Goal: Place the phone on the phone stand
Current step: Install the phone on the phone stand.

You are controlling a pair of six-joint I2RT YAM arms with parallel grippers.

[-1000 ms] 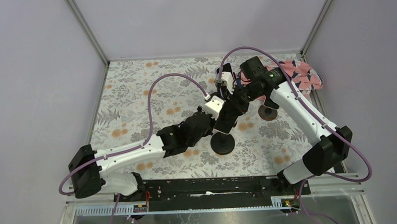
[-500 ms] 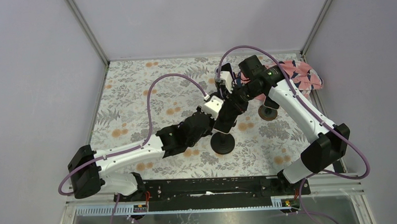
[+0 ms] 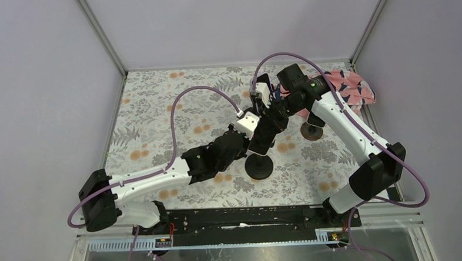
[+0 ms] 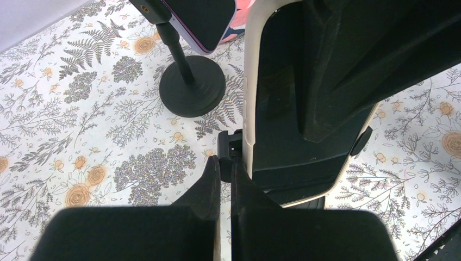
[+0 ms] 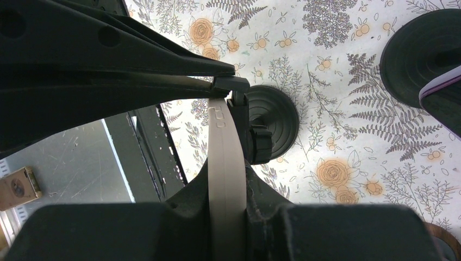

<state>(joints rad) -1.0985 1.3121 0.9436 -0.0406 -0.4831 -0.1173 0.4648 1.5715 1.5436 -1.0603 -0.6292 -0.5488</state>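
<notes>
Right tool point(image 5: 227, 187) clamps the phone point(image 5: 220, 138), which seemingly touches the phone stand point(image 5: 278, 120)

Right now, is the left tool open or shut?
Shut. In the left wrist view, the left tool has its fingers closed on the clamp of the phone stand, next to the phone.

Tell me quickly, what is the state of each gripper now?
Left gripper: shut, tips at the clamp of the phone stand.
Right gripper: shut on the phone.
</notes>
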